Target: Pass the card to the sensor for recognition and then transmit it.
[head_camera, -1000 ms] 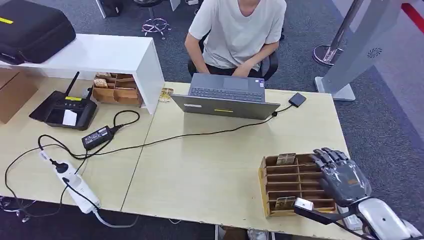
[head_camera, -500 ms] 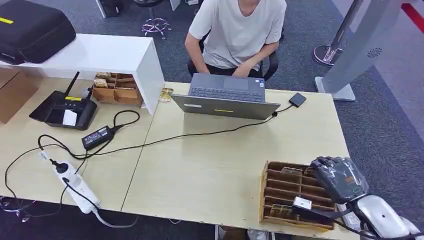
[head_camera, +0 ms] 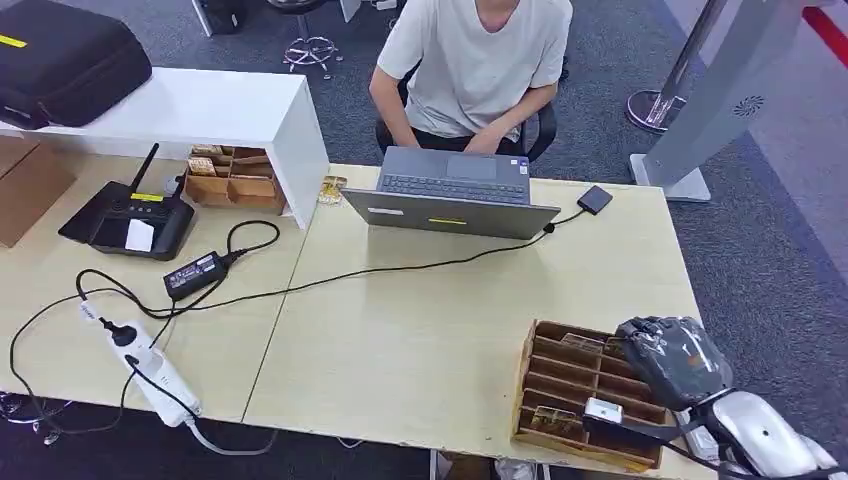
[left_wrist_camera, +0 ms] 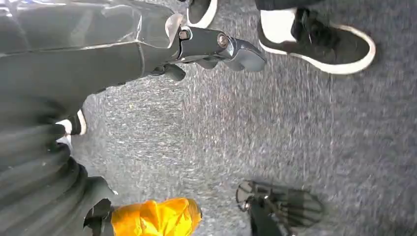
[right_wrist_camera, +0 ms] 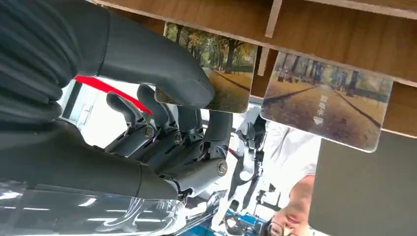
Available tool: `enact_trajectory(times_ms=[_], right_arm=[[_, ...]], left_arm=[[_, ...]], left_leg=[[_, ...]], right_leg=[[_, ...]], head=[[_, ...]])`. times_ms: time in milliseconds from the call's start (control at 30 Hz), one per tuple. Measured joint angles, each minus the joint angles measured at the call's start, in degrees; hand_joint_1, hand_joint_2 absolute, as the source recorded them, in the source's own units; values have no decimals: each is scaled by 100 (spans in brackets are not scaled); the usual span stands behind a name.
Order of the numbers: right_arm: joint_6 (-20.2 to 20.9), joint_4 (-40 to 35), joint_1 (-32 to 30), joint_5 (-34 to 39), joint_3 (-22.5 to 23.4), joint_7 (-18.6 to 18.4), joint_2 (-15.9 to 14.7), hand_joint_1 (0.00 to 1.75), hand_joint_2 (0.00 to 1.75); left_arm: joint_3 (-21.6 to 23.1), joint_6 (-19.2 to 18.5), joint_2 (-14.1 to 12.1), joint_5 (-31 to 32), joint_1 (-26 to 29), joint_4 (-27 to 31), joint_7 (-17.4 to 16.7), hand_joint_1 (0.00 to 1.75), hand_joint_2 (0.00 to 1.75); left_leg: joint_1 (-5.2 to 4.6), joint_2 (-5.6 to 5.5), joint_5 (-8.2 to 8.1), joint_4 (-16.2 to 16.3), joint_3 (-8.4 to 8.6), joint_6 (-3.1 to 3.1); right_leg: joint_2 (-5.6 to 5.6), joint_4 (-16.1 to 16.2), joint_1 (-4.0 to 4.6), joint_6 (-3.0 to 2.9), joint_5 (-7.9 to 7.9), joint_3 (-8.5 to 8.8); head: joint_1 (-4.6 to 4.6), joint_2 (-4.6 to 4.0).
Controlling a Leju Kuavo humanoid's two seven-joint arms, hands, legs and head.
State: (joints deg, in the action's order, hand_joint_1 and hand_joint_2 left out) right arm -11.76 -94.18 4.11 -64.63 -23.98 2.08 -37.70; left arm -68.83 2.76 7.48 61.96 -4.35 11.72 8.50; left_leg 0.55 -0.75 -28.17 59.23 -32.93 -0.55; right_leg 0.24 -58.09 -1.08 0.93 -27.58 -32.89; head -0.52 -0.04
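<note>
Right robot hand [head_camera: 672, 355] sits at the outer end of the wooden card rack [head_camera: 560, 390], which I see resting flat on the surface [head_camera: 420, 330]. From the wrist camera its thumb presses the face of a scenery card [right_wrist_camera: 216, 73] standing in a slot, fingers [right_wrist_camera: 157, 142] curled behind, so it is grasping that card. A second card [right_wrist_camera: 327, 105] stands just beside it. Beyond the rack are the laptop [head_camera: 450, 195] and a seated person [head_camera: 470, 70]. Left robot hand [left_wrist_camera: 123, 44] hangs over the carpet, fingers open, holding nothing.
</note>
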Motion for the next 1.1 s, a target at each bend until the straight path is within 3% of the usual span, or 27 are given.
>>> enact_trajectory(times_ms=[167,267,467,667,867,1100], right_arm=[[-109,-15,9,105,0,144,0,157,175],[-444,15,243,186,0,343,28,157,175],[-835,177,1196,269,-20,619,171,157,175],[-839,584,2523,262,-144,745,479,157,175],[-752,1334,3753,70,-604,697,1128,157,175],[-896,3006,5106,-494,-1368,271,2357,157,175]], left_arm=[[0,68,4,-22,-1,0,-33,0,175],[-2,61,4,42,-5,0,-55,0,175],[0,-24,0,199,-24,0,-66,0,175],[31,-125,0,357,-58,0,-76,0,175],[164,-204,0,573,-107,0,-166,0,175],[426,-330,20,918,-266,0,-345,0,175]], left_leg=[[0,0,0,0,-3,0],[0,9,0,0,-1,0],[0,9,10,0,2,-4],[0,3,19,0,-2,-1],[1,12,21,0,0,-3],[4,6,34,0,-2,-17]], right_leg=[[0,-1,0,0,0,0],[9,-2,0,-1,1,-1],[11,-3,0,-1,10,0],[6,-7,0,2,14,0],[16,-16,0,0,18,-3],[12,-27,1,-2,20,-10]], head=[[0,0],[-2,0],[-2,0],[-2,0],[0,0],[0,0]])
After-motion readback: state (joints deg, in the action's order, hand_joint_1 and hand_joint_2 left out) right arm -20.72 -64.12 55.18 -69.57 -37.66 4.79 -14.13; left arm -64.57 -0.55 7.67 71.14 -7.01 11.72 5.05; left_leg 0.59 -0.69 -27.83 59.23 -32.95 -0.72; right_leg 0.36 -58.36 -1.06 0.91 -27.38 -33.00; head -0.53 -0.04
